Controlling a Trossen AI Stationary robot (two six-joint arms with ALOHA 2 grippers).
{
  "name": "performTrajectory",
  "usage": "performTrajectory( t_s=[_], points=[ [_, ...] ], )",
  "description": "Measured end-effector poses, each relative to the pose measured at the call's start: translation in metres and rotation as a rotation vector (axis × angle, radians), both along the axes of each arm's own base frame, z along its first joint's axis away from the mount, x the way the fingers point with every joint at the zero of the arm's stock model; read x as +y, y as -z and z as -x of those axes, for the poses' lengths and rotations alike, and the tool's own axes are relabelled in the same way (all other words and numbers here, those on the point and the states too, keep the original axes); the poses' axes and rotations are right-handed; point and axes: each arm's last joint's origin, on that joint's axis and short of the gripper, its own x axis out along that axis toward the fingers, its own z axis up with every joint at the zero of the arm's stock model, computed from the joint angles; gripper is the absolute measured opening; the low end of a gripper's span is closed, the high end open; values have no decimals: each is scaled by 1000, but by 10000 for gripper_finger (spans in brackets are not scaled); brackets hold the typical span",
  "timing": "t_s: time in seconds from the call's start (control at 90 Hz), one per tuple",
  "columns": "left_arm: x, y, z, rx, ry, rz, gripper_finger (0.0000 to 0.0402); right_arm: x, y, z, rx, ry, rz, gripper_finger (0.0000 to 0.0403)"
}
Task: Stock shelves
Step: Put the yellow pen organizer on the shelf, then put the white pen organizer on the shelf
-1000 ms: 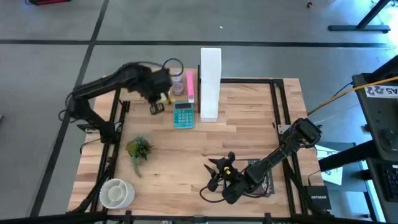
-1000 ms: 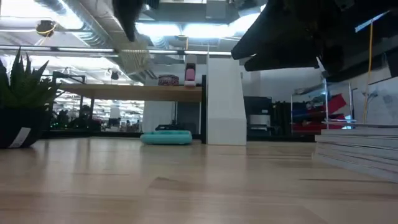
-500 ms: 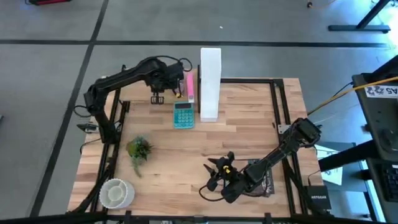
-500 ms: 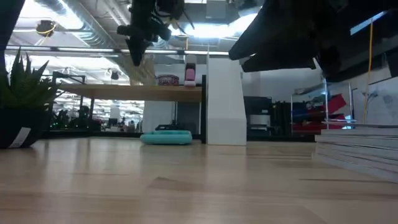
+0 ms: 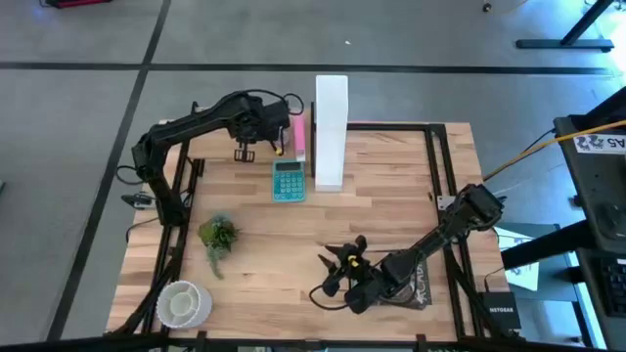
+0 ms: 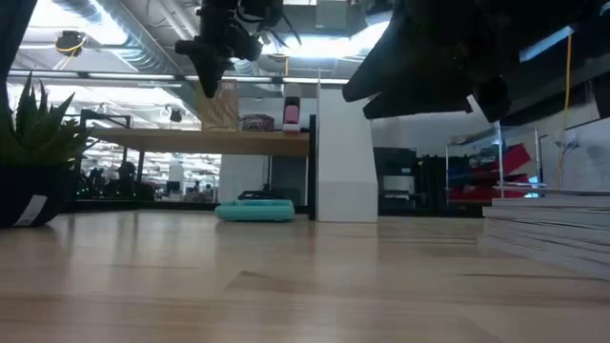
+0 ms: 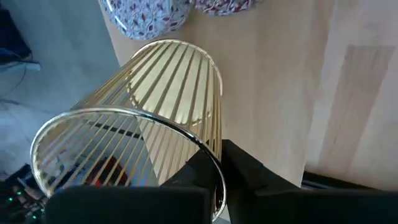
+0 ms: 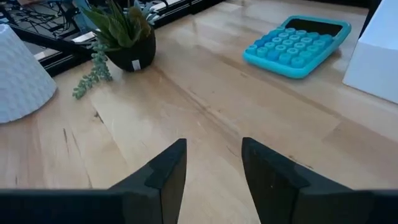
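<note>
- Leftmost, on the bench (image 5: 391, 210), a white ribbed pot (image 5: 181, 304) sits at the near-left corner, a small potted plant (image 5: 218, 235) just beyond it.
- The left arm reaches across the far-left edge, its left gripper (image 5: 246, 153) clamped on the rim of a gold wire basket (image 7: 134, 124), standing upright on the shelf (image 6: 205, 140).
- A teal calculator (image 5: 289, 181) lies flat beside the tall white file box (image 5: 330, 132); a pink item (image 5: 299, 135) stands between the basket and the box.
- The right arm stretches low over the near-right bench, its right gripper (image 8: 211, 163) parted and empty above bare wood.
</note>
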Motion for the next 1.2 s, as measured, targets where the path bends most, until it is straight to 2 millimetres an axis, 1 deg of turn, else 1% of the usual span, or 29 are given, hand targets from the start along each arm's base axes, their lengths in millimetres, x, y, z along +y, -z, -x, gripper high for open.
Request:
performTrajectory(
  t_s=[0.267,0.422,0.578,0.8,0.978,1.089,1.2],
  points=[
    [-1,0,0,-19,-1,34,74,0,0,0,0,0,0,138],
    [0,0,-2,-33,-2,15,95,0,0,0,0,0,0,138],
    [2,-1,-4,-49,-5,-31,100,0,0,0,0,-1,0,138],
    [4,-2,-8,-90,-1,-53,100,1,0,0,1,-3,-1,138],
    [4,-2,-7,-77,-1,-65,100,1,0,0,1,-3,-1,138],
    [4,-10,-7,-107,-14,-83,100,1,0,0,3,-6,-4,138],
    [4,-24,-7,-168,-30,-105,100,1,0,0,4,-6,-4,138]
  ],
)
